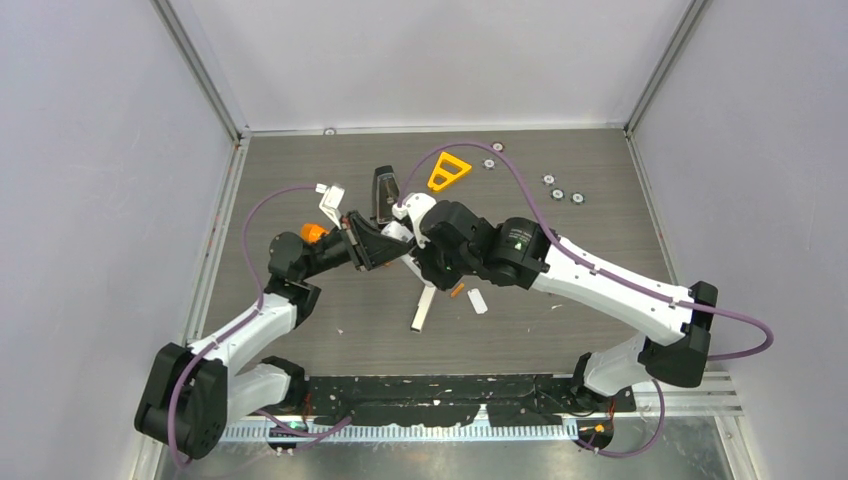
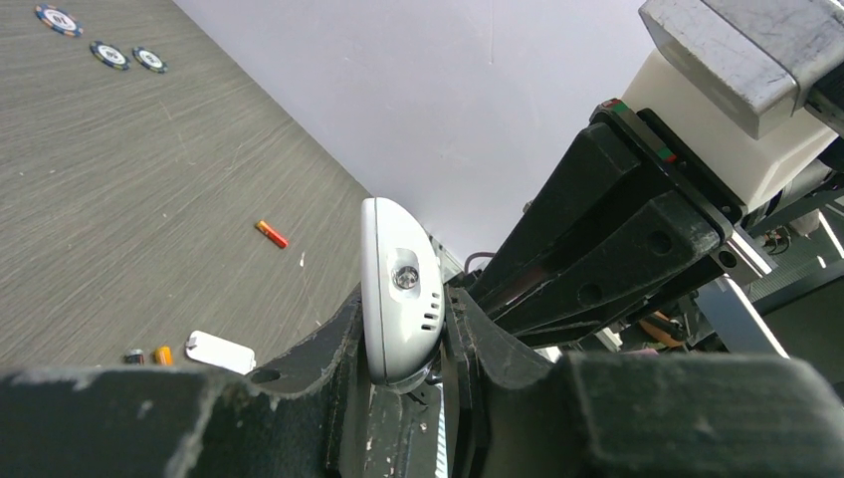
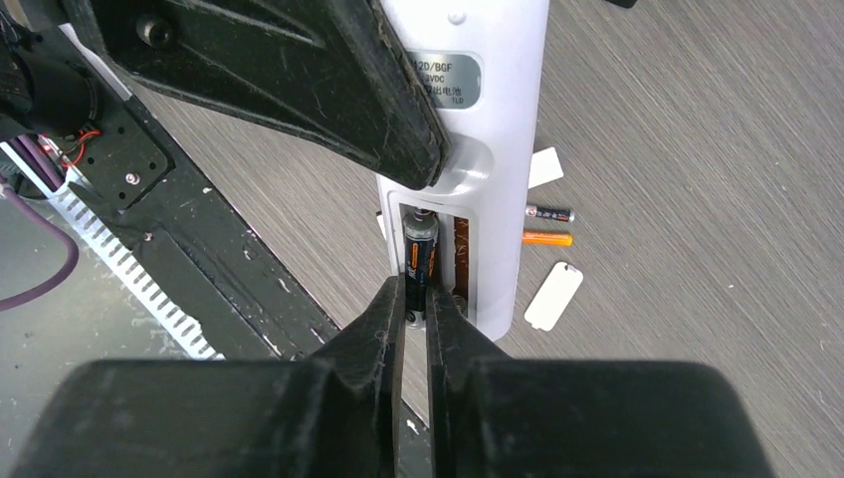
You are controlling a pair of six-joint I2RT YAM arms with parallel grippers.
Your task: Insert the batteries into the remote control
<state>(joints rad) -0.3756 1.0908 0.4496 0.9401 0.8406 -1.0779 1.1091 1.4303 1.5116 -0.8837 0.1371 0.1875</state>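
While my left gripper (image 2: 408,358) clamps the white remote control (image 3: 498,149) by its sides above the table (image 3: 697,119), my right gripper (image 3: 416,299) hovers at the open compartment. Its jaws are all but closed, tips flanking the near end of a dark grey battery (image 3: 419,244) lying in the left bay. Whether they pinch it or merely nudge it, I cannot tell. The neighbouring bay (image 3: 462,249) shows bare contacts. On the table below wait a second dark battery (image 3: 549,212) and, just beside it, an orange battery (image 3: 547,239); a red battery (image 2: 271,234) lies well apart. The battery cover (image 3: 552,296) rests near the pair. By my reckoning: one cell in, one bay to fill, then the cover.
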